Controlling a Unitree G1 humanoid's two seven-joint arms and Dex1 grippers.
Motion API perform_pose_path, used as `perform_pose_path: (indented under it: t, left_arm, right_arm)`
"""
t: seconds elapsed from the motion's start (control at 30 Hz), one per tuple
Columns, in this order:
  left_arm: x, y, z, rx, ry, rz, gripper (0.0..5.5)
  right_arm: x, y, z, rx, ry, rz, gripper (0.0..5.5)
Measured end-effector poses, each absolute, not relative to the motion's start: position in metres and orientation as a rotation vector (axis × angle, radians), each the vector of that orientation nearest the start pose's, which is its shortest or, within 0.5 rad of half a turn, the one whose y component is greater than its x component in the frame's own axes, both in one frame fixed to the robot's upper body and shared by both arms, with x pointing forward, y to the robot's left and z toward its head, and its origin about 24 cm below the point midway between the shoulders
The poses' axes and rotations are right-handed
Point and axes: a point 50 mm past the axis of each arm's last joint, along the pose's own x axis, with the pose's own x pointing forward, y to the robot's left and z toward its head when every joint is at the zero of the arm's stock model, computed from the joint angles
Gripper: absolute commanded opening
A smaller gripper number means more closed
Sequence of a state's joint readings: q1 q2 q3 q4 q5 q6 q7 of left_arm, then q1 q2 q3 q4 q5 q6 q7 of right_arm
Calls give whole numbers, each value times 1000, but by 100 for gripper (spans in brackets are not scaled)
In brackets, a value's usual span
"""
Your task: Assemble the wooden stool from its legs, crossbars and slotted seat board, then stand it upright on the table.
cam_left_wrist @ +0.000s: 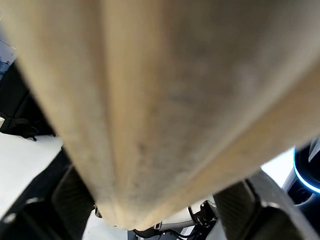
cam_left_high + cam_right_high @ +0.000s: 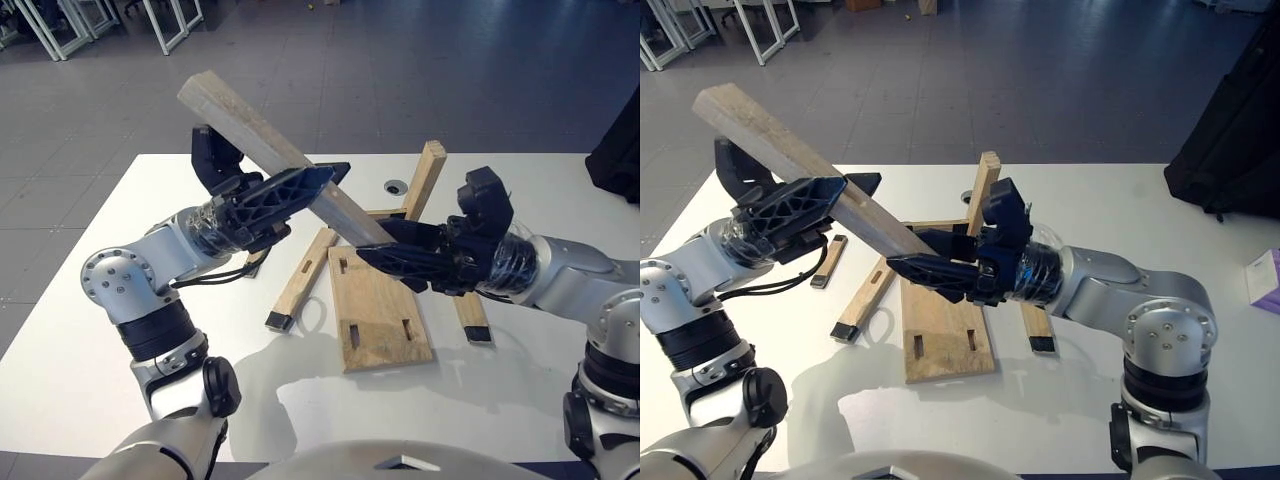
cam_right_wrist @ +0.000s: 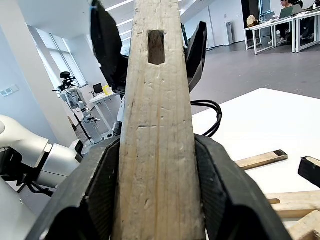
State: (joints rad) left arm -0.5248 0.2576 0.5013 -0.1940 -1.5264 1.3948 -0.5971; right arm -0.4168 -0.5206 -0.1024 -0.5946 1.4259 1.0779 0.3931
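Tally: one slotted seat board, three slots showing; at least five wooden bars, one long bar aloft, four on the bench: left bar, short bar, leaning bar, right bar; possibly a sixth behind the board.

Bright, even overhead light is washing the white rectangular table, and soft grey shadows are lying on its near side beside the pale slotted wooden seat board. In the right wrist view, tall windows and ceiling strip lights are glaring white.
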Motion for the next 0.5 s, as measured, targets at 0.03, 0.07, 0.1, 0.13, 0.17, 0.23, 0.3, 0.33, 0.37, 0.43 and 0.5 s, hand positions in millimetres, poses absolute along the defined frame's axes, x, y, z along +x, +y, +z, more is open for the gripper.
perform_pose_path:
  t: [0.03, 0.07, 0.1, 0.13, 0.17, 0.23, 0.3, 0.33, 0.37, 0.43, 0.5]
  left_arm:
    - [240, 155, 210, -896, 84, -1533, 257]
    - [240, 155, 210, -894, 88, -1530, 238]
    - [240, 155, 210, -882, 90, -1516, 237]
    - [241, 154, 211, -877, 90, -1511, 235]
    - [241, 155, 211, -875, 91, -1509, 235]
    - [241, 156, 209, -879, 90, -1492, 222]
    - [241, 157, 209, -879, 90, -1491, 208]
    - [241, 158, 210, -877, 81, -1488, 206]
    - [242, 161, 210, -871, 78, -1476, 206]
    - [242, 168, 211, -858, 59, -1444, 206]
    - [241, 179, 212, -843, 29, -1393, 206]
  right_arm:
    - [208, -111, 210, 348, 178, 1397, 201]
    - [208, -111, 210, 354, 180, 1402, 201]
    - [208, -111, 210, 361, 185, 1406, 201]
    - [209, -111, 210, 364, 186, 1404, 201]
    - [209, -111, 210, 364, 187, 1403, 238]
    - [209, -113, 212, 394, 189, 1396, 287]
    - [209, -118, 218, 440, 180, 1390, 328]
    - [207, -124, 224, 463, 159, 1385, 345]
    - [206, -130, 228, 467, 150, 1374, 362]
    - [200, -145, 235, 492, 138, 1357, 406]
    - [193, -157, 234, 463, 157, 1309, 430]
